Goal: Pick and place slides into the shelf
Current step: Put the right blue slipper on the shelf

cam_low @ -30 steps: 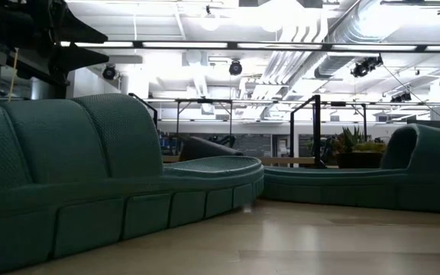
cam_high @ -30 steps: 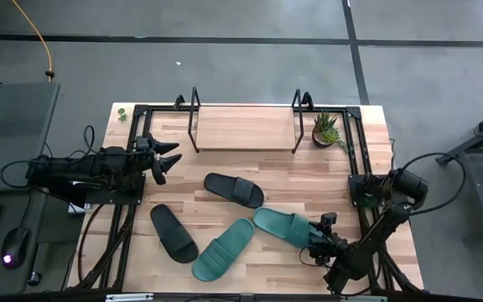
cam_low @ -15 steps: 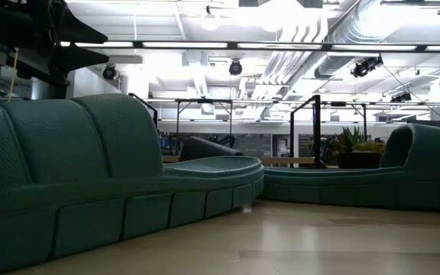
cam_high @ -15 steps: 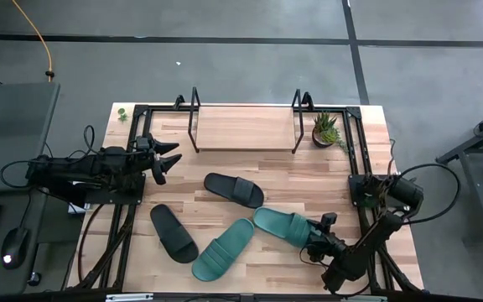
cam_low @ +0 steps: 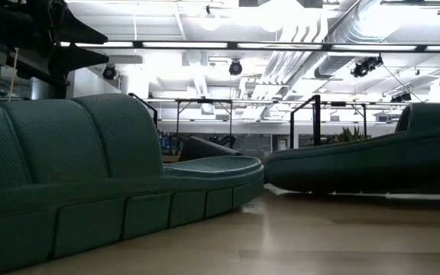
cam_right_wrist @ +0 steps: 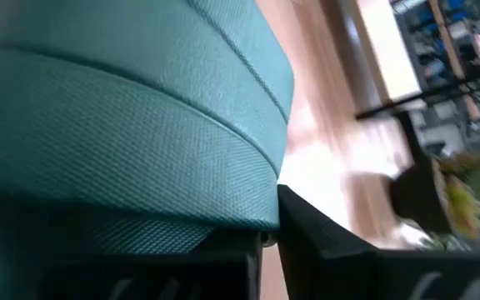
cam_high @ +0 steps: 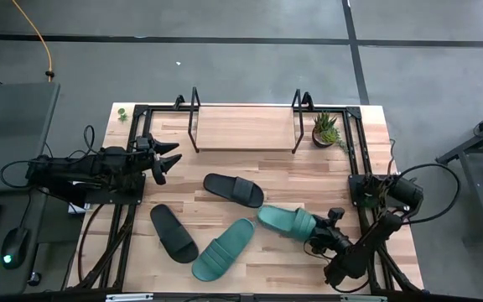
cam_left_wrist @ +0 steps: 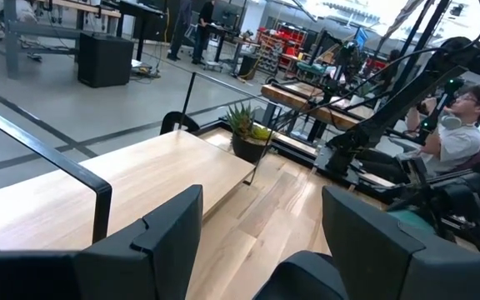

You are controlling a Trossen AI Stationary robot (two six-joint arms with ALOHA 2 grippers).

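Your right claw [cam_high: 324,236] sits at the front right of the light wooden counter [cam_high: 367,176], clamped shut on the strap end of one teal green open-toe slide sandal [cam_high: 285,221]. The low view shows that slide tipped up, with a sliver of daylight under its sole, so you look to be at the lift step of the first pick. Right beside it, the second teal green slide [cam_high: 223,249] lies flat near the front edge, the two almost touching at their tips. A bit further in you've got one black wide-strap slide [cam_high: 173,232] left of centre and the other black slide [cam_high: 234,190] closer to the middle, both on the counter. Your left claw [cam_high: 168,158] hangs parked at the left side, fingers spread wide, holding nothing. At the far edge sits the low shelf with a pale wooden board and thin black tube ends [cam_high: 244,127], nothing on it that I can see, with a small potted plant [cam_high: 324,128] just off its right end. Next move, I'd guess: carry the slide up and over the black ones, keep clear of that plant, and set it down flat between the frame ends.
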